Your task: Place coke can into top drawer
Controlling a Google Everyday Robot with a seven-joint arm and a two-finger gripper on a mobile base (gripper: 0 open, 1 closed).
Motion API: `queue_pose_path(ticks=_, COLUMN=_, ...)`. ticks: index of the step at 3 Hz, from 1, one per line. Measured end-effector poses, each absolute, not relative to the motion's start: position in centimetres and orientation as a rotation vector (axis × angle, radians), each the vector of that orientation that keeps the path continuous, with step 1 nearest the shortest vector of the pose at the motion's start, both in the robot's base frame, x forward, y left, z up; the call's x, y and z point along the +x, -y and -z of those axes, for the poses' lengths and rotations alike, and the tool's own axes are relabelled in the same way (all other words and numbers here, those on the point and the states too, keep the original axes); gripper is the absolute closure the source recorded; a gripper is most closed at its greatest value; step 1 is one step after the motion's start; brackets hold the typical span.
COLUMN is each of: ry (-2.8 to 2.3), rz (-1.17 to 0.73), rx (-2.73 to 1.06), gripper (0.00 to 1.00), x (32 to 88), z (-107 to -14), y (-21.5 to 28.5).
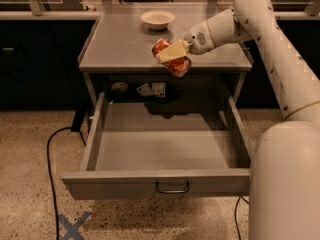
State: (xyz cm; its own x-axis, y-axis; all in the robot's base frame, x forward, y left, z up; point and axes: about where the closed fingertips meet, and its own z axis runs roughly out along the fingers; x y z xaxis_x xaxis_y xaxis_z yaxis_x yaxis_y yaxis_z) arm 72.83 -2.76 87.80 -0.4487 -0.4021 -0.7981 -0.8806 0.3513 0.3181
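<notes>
My gripper (pixel 171 55) is shut on the coke can (pixel 176 65), a dented red can lying tilted between the yellowish fingers (pixel 172 50). It hangs above the front edge of the grey cabinet top (pixel 120 44), over the back of the open top drawer (pixel 165 149). The drawer is pulled far out, its inside bare, with a dark loop handle (pixel 172 188) on the front panel.
A cream bowl (pixel 157 19) sits at the back of the cabinet top. Small items (pixel 150 89) lie in the recess behind the drawer. A black cable (pixel 50 154) runs on the floor at left, and a blue X mark (pixel 72 226) is in front. My white arm (pixel 285 149) fills the right side.
</notes>
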Motion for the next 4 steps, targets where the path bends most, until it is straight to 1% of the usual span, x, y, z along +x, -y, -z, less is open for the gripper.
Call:
queue_pose_path(ticks=1, ry=-1.941, rz=-1.187, rx=-1.196, gripper=1.0, x=68.5, z=-86.4, y=1.5)
queue_pose_path(ticks=3, ry=-1.919, rz=-1.175, rx=-1.223, gripper=1.0, x=67.6, z=-86.8, y=0.6)
queue_pose_path(ticks=4, ry=-1.91, rz=-1.102, rx=-1.187, gripper=1.0, x=65.6, z=-88.2, y=1.0)
